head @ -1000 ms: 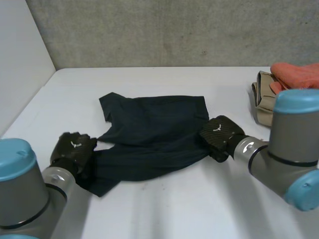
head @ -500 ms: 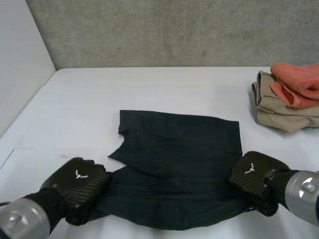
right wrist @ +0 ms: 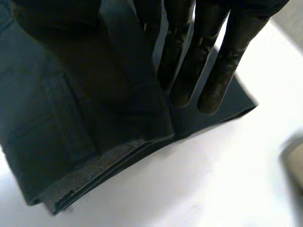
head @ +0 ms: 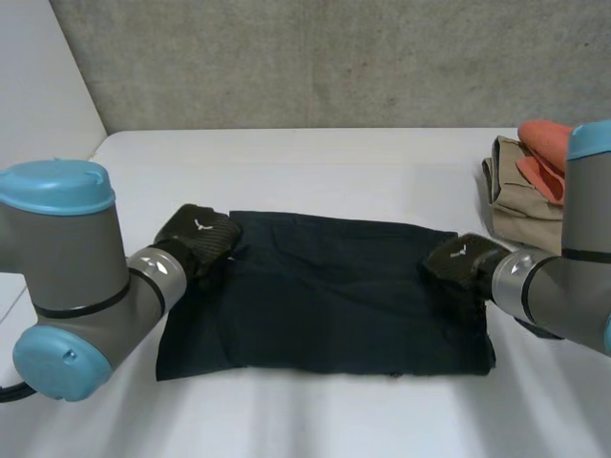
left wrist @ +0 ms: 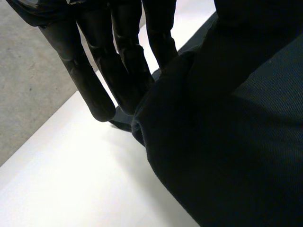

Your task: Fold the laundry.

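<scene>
A dark garment (head: pixel 325 296) lies on the white table (head: pixel 334 172) as a flat, folded rectangle. My left hand (head: pixel 196 239) is at its far left corner. In the left wrist view the straight fingers (left wrist: pixel 94 71) press a fold of the dark cloth (left wrist: pixel 227 156) against the thumb, which shows dark in front of the cloth. My right hand (head: pixel 458 262) is at the far right corner. Its straight fingers (right wrist: pixel 213 61) lie behind the layered edge of the garment (right wrist: pixel 61 137), and the thumb is in front of that edge, pinching it.
A beige folded cloth (head: pixel 520 200) with an orange cloth (head: pixel 544 138) on top lies at the table's right edge, just beyond my right arm. A grey wall runs along the back and a pale wall along the left.
Both hands have carried the garment's near edge away from me to its far edge, folding it over. The cloth now lies as a neat rectangle.
</scene>
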Tool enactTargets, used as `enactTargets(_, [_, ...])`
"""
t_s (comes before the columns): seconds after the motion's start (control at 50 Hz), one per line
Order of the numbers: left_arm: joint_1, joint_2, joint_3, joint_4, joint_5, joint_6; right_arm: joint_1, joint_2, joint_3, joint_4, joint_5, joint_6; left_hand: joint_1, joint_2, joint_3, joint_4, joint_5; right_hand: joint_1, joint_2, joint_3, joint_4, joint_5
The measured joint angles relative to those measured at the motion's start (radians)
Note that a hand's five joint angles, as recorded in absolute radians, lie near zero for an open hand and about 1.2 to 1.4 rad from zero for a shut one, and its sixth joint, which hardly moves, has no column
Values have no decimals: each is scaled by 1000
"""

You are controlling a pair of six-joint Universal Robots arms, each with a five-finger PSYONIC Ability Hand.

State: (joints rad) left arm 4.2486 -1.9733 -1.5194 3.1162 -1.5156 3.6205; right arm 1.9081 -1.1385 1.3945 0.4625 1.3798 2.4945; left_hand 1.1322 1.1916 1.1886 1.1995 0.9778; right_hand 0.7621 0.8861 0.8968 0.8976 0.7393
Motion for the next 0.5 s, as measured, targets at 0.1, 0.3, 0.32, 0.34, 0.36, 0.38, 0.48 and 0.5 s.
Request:
enactTargets(0.1, [-23, 17, -16, -15, -16, 2, -1, 22, -26, 109, 3, -18, 0, 0, 0, 0, 0, -164, -198, -210, -210, -217])
enactTargets(0.3, [-26, 90, -80, -23, -19, 4, -1, 42, -45, 151, 4, -35, 0, 0, 0, 0, 0, -251, -288, -323, -319, -324])
enactTargets(0.32, [-26, 96, -85, -22, -19, 4, -1, 43, -48, 153, 4, -35, 0, 0, 0, 0, 0, -251, -289, -323, -319, -324])
enactTargets(0.34, [-26, 98, -86, -22, -19, 4, -2, 44, -49, 155, 4, -35, 0, 0, 0, 0, 0, -251, -289, -323, -319, -324])
enactTargets(0.36, [-26, 98, -86, -22, -19, 4, -2, 44, -49, 155, 4, -35, 0, 0, 0, 0, 0, -251, -289, -323, -319, -324])
enactTargets(0.38, [-24, 112, -96, -20, -19, 5, -2, 43, -67, 190, 0, -35, 0, 0, 0, 0, 0, -253, -290, -325, -320, -325])
enactTargets(0.48, [-16, 118, -97, -18, -18, 11, -7, 31, -102, 281, -21, -35, 0, 0, 0, 0, 0, -280, -326, -352, -349, -353])
enactTargets(0.5, [-13, 117, -95, -17, -18, 16, -9, 25, -110, 303, -30, -34, 0, 0, 0, 0, 0, -284, -334, -357, -356, -359])
